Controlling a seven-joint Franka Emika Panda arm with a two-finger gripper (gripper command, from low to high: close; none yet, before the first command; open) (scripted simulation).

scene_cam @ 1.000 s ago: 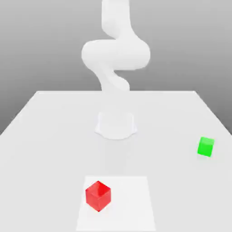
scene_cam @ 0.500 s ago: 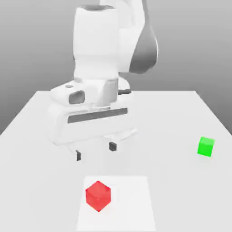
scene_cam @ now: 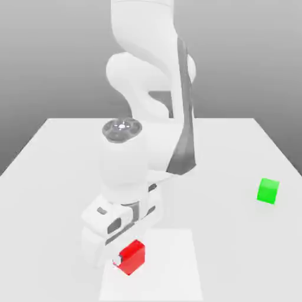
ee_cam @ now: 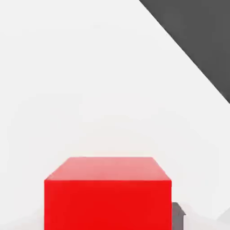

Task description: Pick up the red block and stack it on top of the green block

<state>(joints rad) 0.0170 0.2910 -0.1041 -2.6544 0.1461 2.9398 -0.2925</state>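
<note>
The red block (scene_cam: pixel 135 256) rests on the white table (scene_cam: pixel 53 171) near its front edge, on a paler square patch. My gripper (scene_cam: pixel 125 260) has come down over it, and the white hand covers the block's left side in the exterior view. In the hand view the red block (ee_cam: pixel 108 193) sits close between the jaws, with one dark fingertip (ee_cam: pixel 178 214) against its side. The gripper is shut on the red block. The green block (scene_cam: pixel 268 190) stands alone far off on the exterior view's right.
A paler square patch (scene_cam: pixel 174 277) marks the tabletop under the red block. The arm's body (scene_cam: pixel 147 88) rises behind the hand at the table's middle. In the hand view the table's edge (ee_cam: pixel 179 49) runs diagonally against a dark background.
The hand has dropped from above the table down onto the red block. Its jaws have gone from wide open to shut around the block.
</note>
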